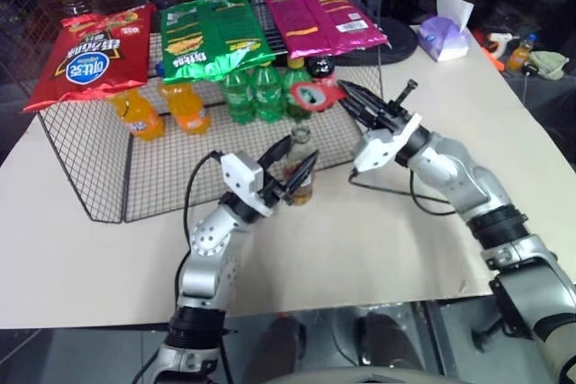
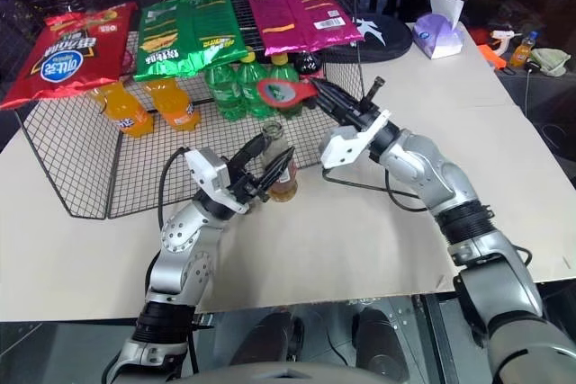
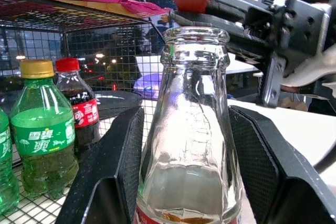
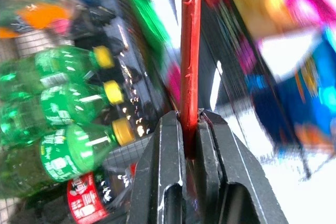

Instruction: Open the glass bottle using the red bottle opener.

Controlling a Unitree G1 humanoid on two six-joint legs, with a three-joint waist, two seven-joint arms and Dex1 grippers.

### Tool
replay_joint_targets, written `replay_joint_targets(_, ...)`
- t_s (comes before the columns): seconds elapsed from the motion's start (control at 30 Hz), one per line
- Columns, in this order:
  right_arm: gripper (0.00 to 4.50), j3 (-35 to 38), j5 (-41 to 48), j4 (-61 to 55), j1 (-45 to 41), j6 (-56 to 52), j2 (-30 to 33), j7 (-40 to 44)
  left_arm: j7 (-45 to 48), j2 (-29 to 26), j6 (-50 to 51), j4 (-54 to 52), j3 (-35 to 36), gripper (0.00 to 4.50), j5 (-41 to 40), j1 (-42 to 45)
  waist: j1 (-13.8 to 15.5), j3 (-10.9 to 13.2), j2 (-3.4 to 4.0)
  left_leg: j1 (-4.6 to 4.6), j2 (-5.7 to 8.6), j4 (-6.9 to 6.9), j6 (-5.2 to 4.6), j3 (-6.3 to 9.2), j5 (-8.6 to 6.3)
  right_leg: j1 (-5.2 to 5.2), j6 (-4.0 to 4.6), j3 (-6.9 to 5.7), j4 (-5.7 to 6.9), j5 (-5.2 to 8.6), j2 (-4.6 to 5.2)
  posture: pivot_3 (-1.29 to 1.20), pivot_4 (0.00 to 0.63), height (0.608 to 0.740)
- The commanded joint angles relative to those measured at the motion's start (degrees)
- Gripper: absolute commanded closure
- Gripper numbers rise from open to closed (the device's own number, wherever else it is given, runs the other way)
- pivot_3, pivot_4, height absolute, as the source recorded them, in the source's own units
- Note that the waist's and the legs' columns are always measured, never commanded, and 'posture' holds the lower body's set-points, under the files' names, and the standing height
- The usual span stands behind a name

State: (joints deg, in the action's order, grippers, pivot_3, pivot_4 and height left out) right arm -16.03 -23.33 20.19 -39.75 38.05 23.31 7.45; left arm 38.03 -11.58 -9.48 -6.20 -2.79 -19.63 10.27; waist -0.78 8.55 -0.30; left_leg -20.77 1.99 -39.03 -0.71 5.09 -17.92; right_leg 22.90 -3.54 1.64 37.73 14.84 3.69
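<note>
Left end effector (image 1: 290,171) sits nearest, fingers half open around the glass bottle (image 1: 300,168), steadying it upright on the worktop (image 1: 360,249) just in front of the wire rack (image 1: 108,168). Right end effector (image 1: 353,97) is clamped shut on the red bottle opener (image 1: 317,93), held above and just behind the bottle mouth. Mouth looks bare with no cap visible, so prying looks done; next likely means pulling the opener clear and checking.
</note>
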Motion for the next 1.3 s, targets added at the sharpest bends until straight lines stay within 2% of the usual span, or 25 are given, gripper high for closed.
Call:
replay_joint_targets(0.03,4.5,2.2,16.9,-1.9,4.1,-8.2,-4.4,9.8,0.3,0.1,1.4,0.2,-1.1,2.09,0.0,-0.6,0.0,0.0,0.0,0.0,-0.01,0.01,0.0,0.01,0.0,0.0,0.0,0.0,-0.02,0.0,0.0,0.0,0.15,0.74)
replay_joint_targets(0.13,4.5,2.2,29.4,-7.2,8.6,-20.3,-7.8,19.3,0.3,-0.1,1.3,0.0,-1.2,2.09,0.1,-0.6,0.0,0.0,0.03,-0.01,-0.03,0.03,-0.01,0.01,0.0,0.01,0.0,0.0,-0.02,0.0,0.0,0.0,0.15,0.74)
replay_joint_targets(0.23,4.5,1.5,37.0,-13.9,12.9,-33.1,-8.8,25.3,0.2,-0.2,1.2,-0.2,-1.1,2.09,0.2,-0.7,0.0,0.0,0.07,-0.04,-0.03,0.03,-0.01,0.04,-0.01,0.02,0.0,-0.01,-0.05,0.0,0.01,0.0,0.15,0.74)
replay_joint_targets(0.4,4.5,3.4,40.0,-19.2,14.8,-42.9,-10.7,25.0,0.3,-0.2,1.2,-0.4,-1.0,2.09,-0.1,-0.8,0.0,0.1,0.1,-0.03,-0.03,0.04,-0.01,0.07,-0.01,0.02,0.0,-0.04,-0.03,0.0,0.01,0.0,0.15,0.74)
replay_joint_targets(0.5,4.5,4.1,39.6,-20.0,14.5,-44.8,-11.6,24.4,0.8,-0.3,1.5,-0.7,-1.1,1.2,-0.7,-0.9,0.0,0.1,0.11,-0.04,-0.03,0.04,-0.01,0.08,-0.01,0.04,0.0,-0.05,-0.03,0.0,0.0,0.0,0.15,0.74)
replay_joint_targets(0.57,4.5,4.3,39.0,-20.2,14.5,-45.5,-11.7,24.6,0.8,-0.2,1.6,-0.9,-1.0,0.26,-0.6,-1.0,0.0,0.1,0.1,-0.13,-0.01,0.05,-0.01,0.06,-0.01,0.12,-0.01,-0.04,-0.04,0.0,0.0,0.0,0.15,0.74)
replay_joint_targets(0.6,4.5,4.2,38.6,-20.2,14.5,-45.7,-11.6,24.7,0.7,-0.2,1.6,-0.9,-1.0,0.06,-0.5,-0.9,0.0,0.1,0.11,-0.16,-0.01,0.05,-0.01,0.06,-0.01,0.16,-0.01,-0.04,-0.04,0.0,0.01,0.0,0.15,0.74)
replay_joint_targets(0.87,4.5,4.7,38.1,-20.5,15.3,-48.4,-11.0,25.7,1.2,-0.6,1.7,-1.7,-0.9,0.06,-0.6,-1.4,0.0,0.1,0.11,-0.53,-0.02,0.06,0.0,0.02,0.0,0.57,-0.01,0.0,0.04,0.0,0.01,0.0,0.15,0.74)
replay_joint_targets(1.3,4.5,8.4,53.2,-36.5,23.6,-76.0,-3.4,30.2,2.7,-6.4,5.5,-10.3,1.1,0.06,-3.4,-8.0,0.0,0.1,0.11,-0.93,-0.04,0.04,0.0,0.07,0.0,0.88,-0.01,-0.04,-0.01,0.0,0.07,0.0,0.15,0.74)
